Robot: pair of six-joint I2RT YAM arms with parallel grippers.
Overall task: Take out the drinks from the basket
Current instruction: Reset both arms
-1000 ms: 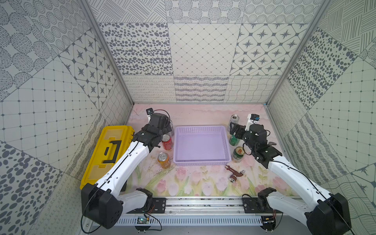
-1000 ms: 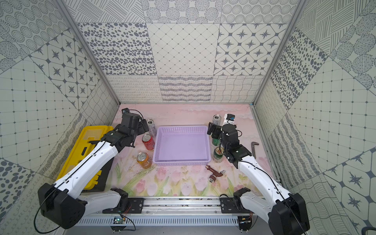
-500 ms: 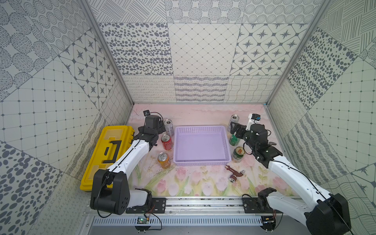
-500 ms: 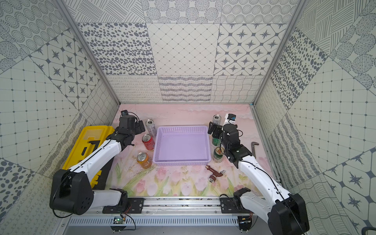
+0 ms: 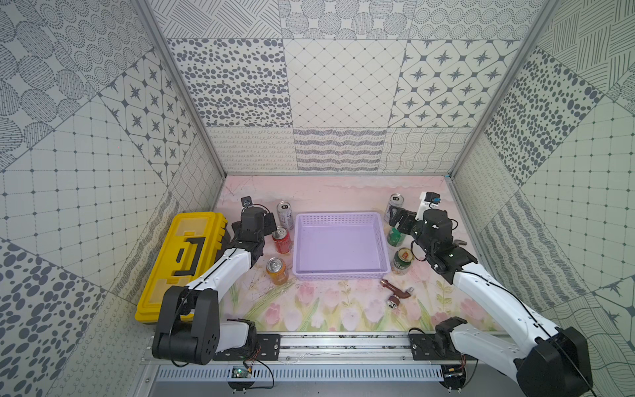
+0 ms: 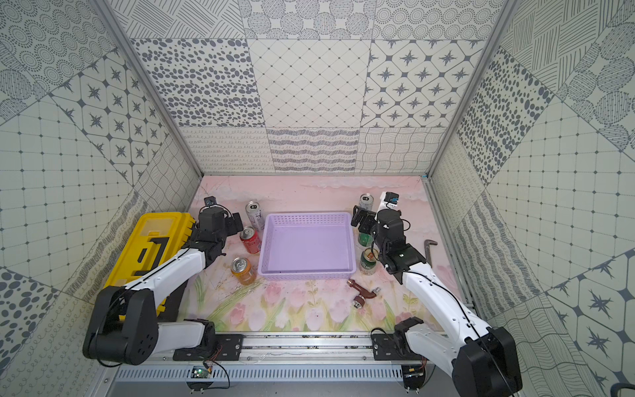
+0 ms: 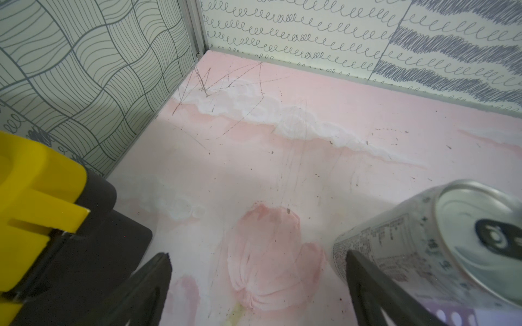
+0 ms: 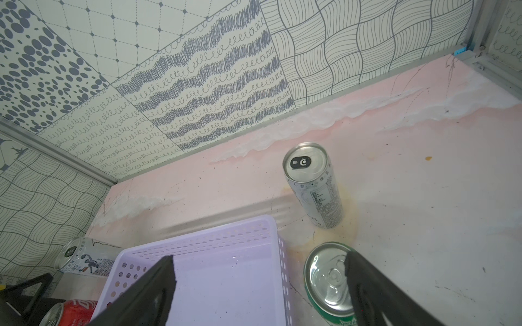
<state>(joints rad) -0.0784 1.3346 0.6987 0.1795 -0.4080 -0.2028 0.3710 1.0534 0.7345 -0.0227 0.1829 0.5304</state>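
the basket (image 5: 338, 245) sits mid-mat (image 5: 326, 309) and its floor is bare in both top views: no can is inside it. all six cans stand upright on the mat outside it, long axes vertical, in two rows flanking it. on the left arm's side, close by the basket wall, are the left silver can (image 5: 285, 214) at the back, the red can (image 5: 281, 240) in the middle and the orange can (image 5: 276, 271) at the front. on the right arm's side the right silver can (image 5: 393, 207), the green can (image 5: 395, 237) and the dark can (image 5: 402, 261) run in the same order. the left gripper (image 7: 258, 282) is spread wide and holds nothing. in the left wrist view only bare mat shows between its fingers, and the left silver can stands just outside one of them, on the basket side, too close to tell whether they touch. the right gripper (image 8: 260, 282) is likewise wide and empty, hanging by the basket's back corner on its side, with the green can's top partly hidden behind one of its fingers (image 8: 367, 285); contact cannot be told. the emptying looks done, so the next move likely turns on clearance, not reach: each arm has a can right beside a finger, and lifting before swinging away seems safer than a sideways sweep that could tip one. the toolbox (image 5: 161, 285) and tap fitting (image 5: 398, 293) lie apart from both grippers.
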